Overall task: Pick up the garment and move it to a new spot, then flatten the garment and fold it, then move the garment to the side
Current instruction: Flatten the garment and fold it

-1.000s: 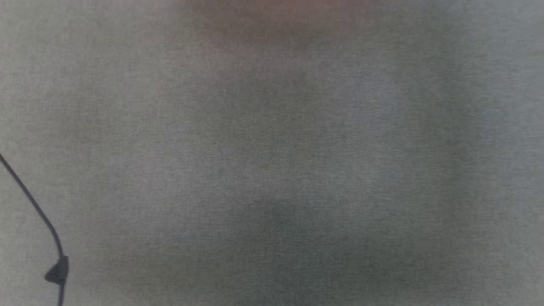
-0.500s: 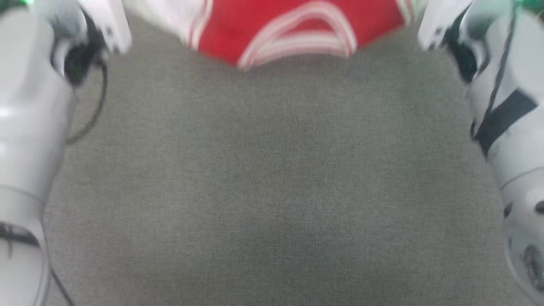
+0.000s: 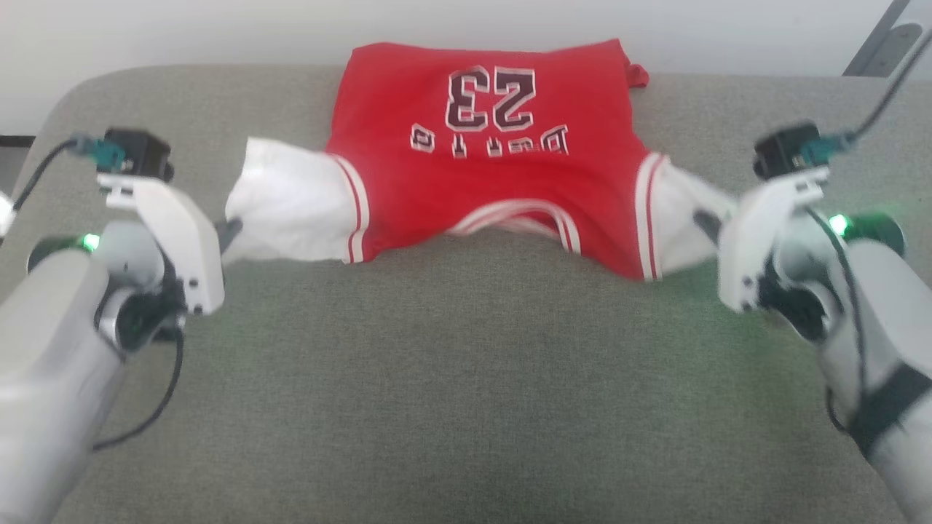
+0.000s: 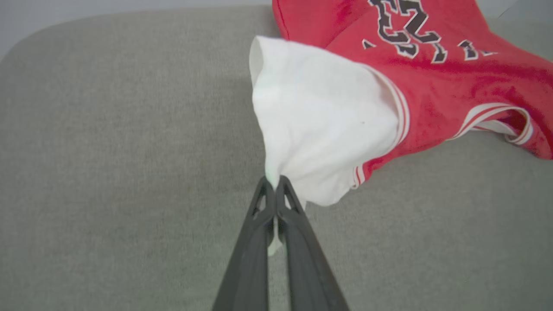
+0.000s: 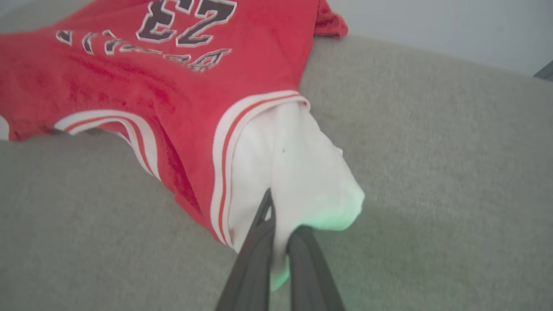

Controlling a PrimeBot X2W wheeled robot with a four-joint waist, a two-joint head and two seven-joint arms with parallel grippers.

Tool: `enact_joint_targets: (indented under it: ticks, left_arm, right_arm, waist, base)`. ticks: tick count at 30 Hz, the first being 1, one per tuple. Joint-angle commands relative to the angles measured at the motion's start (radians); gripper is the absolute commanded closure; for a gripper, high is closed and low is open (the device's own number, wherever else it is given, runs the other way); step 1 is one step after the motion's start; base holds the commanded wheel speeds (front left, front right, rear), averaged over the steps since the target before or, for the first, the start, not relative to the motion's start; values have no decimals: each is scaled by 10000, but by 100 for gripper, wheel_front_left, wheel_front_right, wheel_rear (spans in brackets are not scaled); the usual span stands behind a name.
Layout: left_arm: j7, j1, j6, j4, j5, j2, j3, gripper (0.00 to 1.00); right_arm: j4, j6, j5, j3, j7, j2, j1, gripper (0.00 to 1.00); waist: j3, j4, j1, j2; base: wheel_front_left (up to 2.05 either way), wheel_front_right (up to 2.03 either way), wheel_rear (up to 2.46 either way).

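The garment (image 3: 495, 167), a red jersey with white sleeves, striped trim and the number 23, lies spread on the far half of the grey cushioned surface (image 3: 466, 378), collar towards me. My left gripper (image 3: 231, 231) is shut on the edge of its white left sleeve (image 4: 319, 125); the left wrist view shows cloth pinched between the fingertips (image 4: 263, 194). On the other side, my right gripper (image 3: 705, 220) is shut on the white right sleeve (image 5: 298, 172), with fabric drawn between the two fingers. Both sleeves are pulled outward, and the red body (image 5: 151, 82) sags a little in the middle.
The grey surface has rounded far corners and ends at a pale wall (image 3: 218, 29). A dark metal bracket (image 3: 881, 44) stands at the upper right. Bare grey surface stretches from the garment to the near edge. Cables hang from both wrists.
The head camera has swung up: from blurred bare grey surface, then the garment's collar at the top edge, to the whole garment and both arms. Neither grip has visibly changed.
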Motion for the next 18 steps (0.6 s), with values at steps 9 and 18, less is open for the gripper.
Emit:
enact_joint_targets:
  ticks: [9, 18]
  left_arm:
    - [1243, 2736, 2055, -4264, -957, 1966, 536, 100]
    - [2274, 4913, 4464, -7981, -1604, 3682, 925, 100]
  right_arm:
    - [-4413, 1, 1784, -86, 3139, -2146, 3273, 100]
    - [-7662, 1, 2599, -1091, 5736, -2914, 5915, 100]
  waist:
    - [-74, -48, 0, 0]
    - [156, -94, 0, 0]
  base:
    - [0, 0, 0]
    - [0, 0, 0]
